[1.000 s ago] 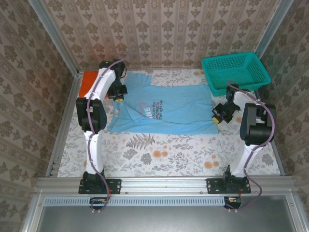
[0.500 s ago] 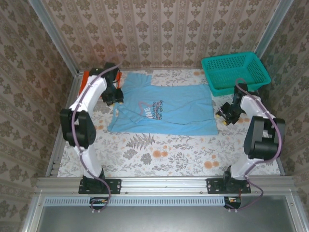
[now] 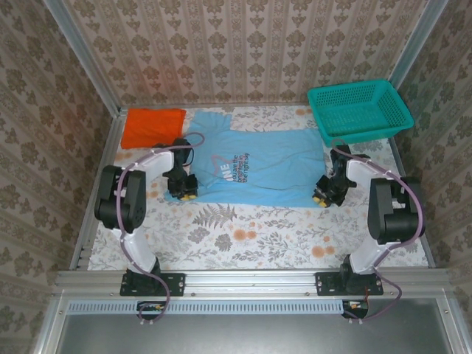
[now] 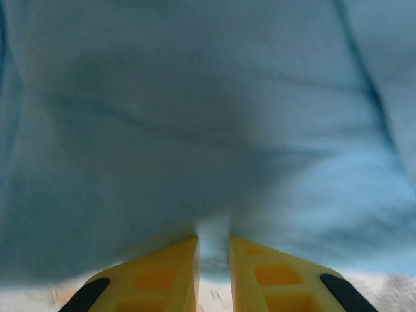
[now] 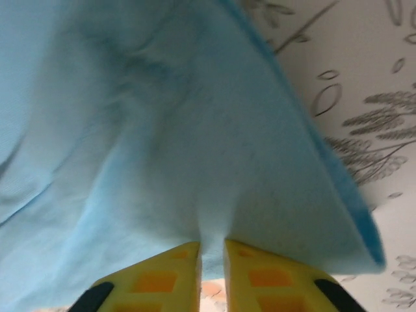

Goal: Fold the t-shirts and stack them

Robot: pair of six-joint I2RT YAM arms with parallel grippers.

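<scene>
The light blue cloth t-shirt [image 3: 258, 166] is seen as soft and matt. In the wrist views a fine-grained texture and shallow creases are made out, with a thicker hem along its edge. The bright orange cloth shirt [image 3: 153, 126] is likewise matt. The teal mesh basket [image 3: 359, 110] is moulded in slightly glossy plastic. The worktop [image 3: 251, 232] is covered with a smooth, matt, floral-printed sheet. The jaws of the left gripper [image 4: 213, 260] and right gripper [image 5: 212, 260] are formed of smooth yellow plastic with recessed pockets. The white arm links [image 3: 136, 247] are finished glossy, and the frame rails [image 3: 251, 280] are made of dull, ribbed metal.
</scene>
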